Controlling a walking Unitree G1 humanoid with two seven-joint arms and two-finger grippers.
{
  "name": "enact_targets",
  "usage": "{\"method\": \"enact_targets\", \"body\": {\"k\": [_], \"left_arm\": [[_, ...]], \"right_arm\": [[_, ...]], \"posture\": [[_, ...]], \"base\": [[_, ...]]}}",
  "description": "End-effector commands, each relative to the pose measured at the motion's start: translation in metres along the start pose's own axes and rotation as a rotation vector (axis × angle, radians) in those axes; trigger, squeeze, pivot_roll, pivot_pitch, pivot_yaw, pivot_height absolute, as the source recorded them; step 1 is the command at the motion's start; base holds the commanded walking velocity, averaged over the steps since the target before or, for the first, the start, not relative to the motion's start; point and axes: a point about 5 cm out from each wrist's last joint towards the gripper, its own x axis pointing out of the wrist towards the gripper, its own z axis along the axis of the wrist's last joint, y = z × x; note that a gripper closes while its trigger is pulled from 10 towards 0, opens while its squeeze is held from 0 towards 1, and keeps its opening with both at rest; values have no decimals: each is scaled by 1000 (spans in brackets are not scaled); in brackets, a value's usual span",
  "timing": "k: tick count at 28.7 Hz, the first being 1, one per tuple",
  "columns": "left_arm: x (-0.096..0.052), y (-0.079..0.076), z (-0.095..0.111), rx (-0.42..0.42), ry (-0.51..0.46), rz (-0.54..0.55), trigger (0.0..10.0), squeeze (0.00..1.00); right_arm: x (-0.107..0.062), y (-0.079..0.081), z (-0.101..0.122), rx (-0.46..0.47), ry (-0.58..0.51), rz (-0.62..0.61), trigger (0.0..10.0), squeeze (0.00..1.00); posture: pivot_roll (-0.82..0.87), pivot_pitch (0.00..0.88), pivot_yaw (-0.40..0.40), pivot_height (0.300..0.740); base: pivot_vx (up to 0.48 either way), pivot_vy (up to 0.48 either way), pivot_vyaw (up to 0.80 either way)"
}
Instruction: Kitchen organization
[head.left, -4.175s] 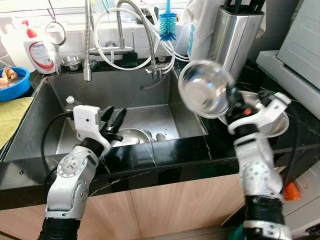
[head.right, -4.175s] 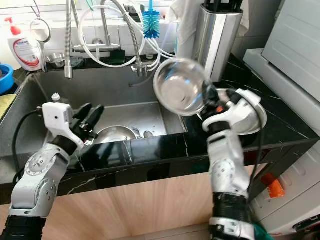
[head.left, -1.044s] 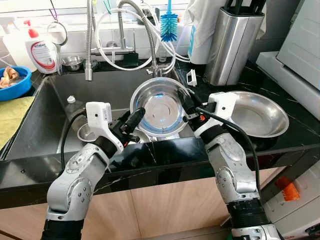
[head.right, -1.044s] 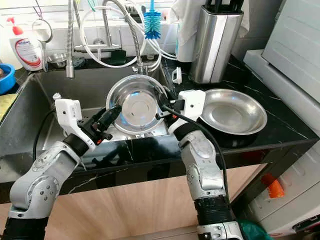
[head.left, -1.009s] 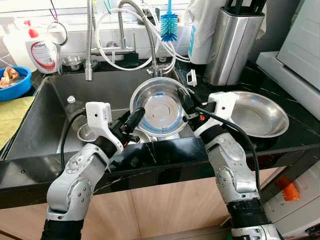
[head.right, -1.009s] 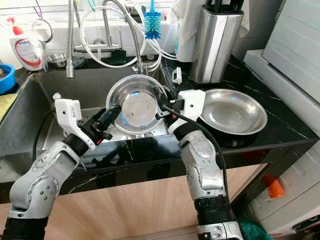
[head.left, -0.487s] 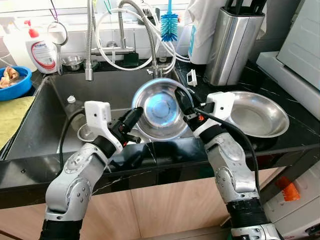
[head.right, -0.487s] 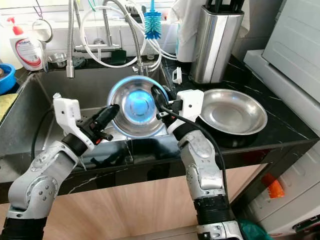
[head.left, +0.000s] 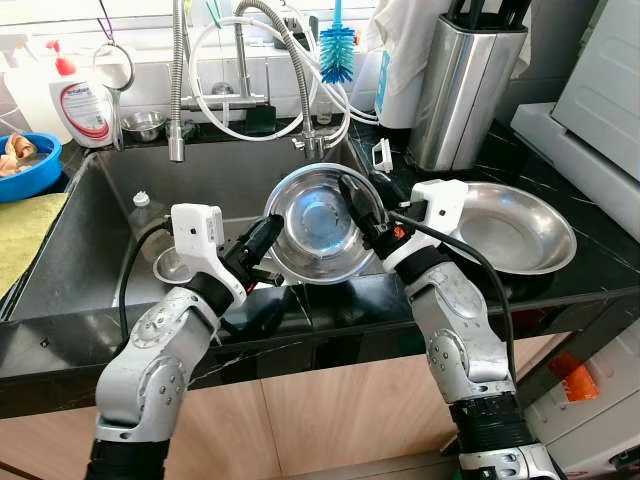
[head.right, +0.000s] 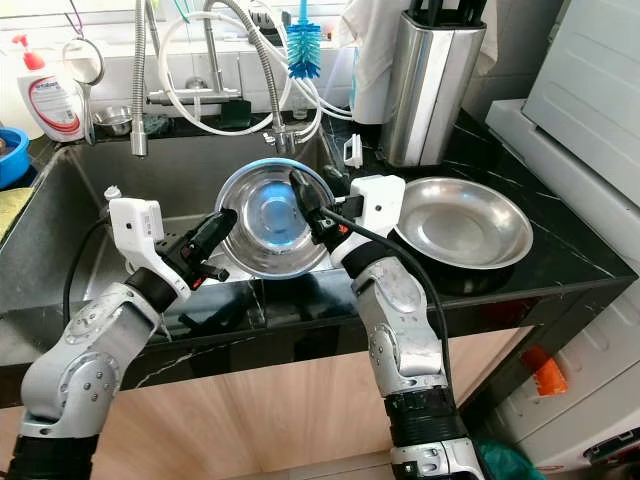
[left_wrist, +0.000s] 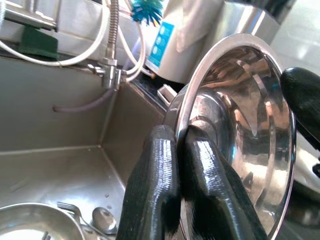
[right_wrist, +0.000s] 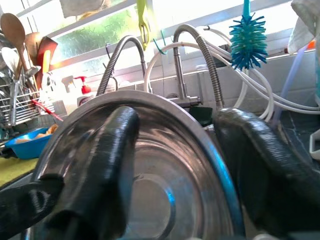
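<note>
A steel bowl (head.left: 316, 222) is hanging tilted above the front edge of the sink (head.left: 120, 215), near the centre of the head views, its open side facing the camera. The left gripper (head.left: 262, 240) is reaching in from about 8 o'clock, and its fingers (left_wrist: 165, 190) are sitting pressed together on the bowl's left rim, pinching it. The right gripper (head.left: 362, 213) is coming in from about 4 o'clock of the bowl; its fingers (right_wrist: 112, 165) are standing partly apart, one lying inside the bowl and the other outside the rim, straddling the right edge. Whether they are actually squeezing the rim I cannot tell.

Down in the sink, at 7 o'clock of the held bowl, a second bowl (left_wrist: 30, 222) and a spoon (left_wrist: 102, 219) are lying. On the black tabletop (head.left: 500, 150) at 3 o'clock, a wide steel dish (head.left: 520, 228) is resting, with a knife block (head.left: 460, 85) standing behind it at 1 o'clock.
</note>
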Motion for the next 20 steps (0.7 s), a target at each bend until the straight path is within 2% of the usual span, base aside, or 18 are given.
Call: {"method": "enact_targets", "body": {"k": [1, 2, 3, 4, 5, 6, 7, 10, 11, 14, 15, 16, 17, 18, 20], "left_arm": [[5, 5, 16, 12, -95, 85, 0, 0], [7, 3, 23, -27, -154, 118, 0, 0], [8, 2, 25, -38, -171, 125, 0, 0], [9, 1, 28, -45, -191, 131, 0, 0], [9, 1, 28, -45, -191, 131, 0, 0], [11, -1, 33, -47, -227, 154, 2353, 0], [12, -1, 37, -27, -251, 175, 10000, 0], [13, 4, 42, 48, -283, 234, 10000, 0], [13, 14, 42, 111, -275, 303, 10000, 0], [11, 26, 36, 216, -232, 343, 10000, 0], [8, 37, 30, 258, -193, 369, 10000, 0], [7, 41, 28, 273, -180, 382, 10000, 0], [3, 51, 26, 314, -162, 411, 10000, 0], [0, 58, 26, 350, -148, 405, 10000, 0], [-3, 64, 26, 364, -139, 413, 10000, 0]], "right_arm": [[2, 6, 4, 11, -6, 37, 10000, 1000], [2, 8, 3, 10, -1, 53, 10000, 753], [2, 9, 3, 10, 1, 58, 10000, 188], [2, 10, 3, 11, 4, 63, 10000, 0], [2, 10, 3, 11, 4, 63, 10000, 0], [2, 11, 2, 9, 7, 64, 10000, 0], [2, 10, 2, 6, 6, 59, 10000, 0], [3, 8, 4, 0, 2, 44, 10000, 0], [3, 7, 6, -6, -4, 26, 10000, 0], [2, 4, 9, -14, -13, 1, 10000, 0], [0, 3, 11, -28, -24, -24, 10000, 0], [-1, 2, 12, -34, -29, -35, 10000, 0], [-6, -2, 14, -66, -35, -78, 10000, 0], [-12, -8, 16, -160, -39, -132, 10000, 0], [-19, -12, 17, -172, -50, -170, 10000, 0]], "posture": [[83, 0, -38, 740], [83, 1, -38, 740], [83, 1, -38, 740], [85, 2, -39, 740], [85, 2, -39, 740], [85, 2, -38, 740], [83, 2, -37, 740], [81, 1, -35, 740], [81, 0, -33, 740], [80, 0, -32, 740], [81, 0, -31, 740], [81, 0, -31, 740], [83, 2, -32, 740], [85, 2, -31, 740], [86, 3, -30, 740]], "base": [[0, 0, 0], [0, 0, 0], [0, 0, 0], [0, 0, 0], [0, 0, 0], [0, 0, 0], [0, 0, 0], [0, 0, 0], [0, 0, 0], [0, 0, 0], [0, 0, 0], [0, 0, 0], [0, 0, 0], [0, 0, 0], [0, 0, 0]]}}
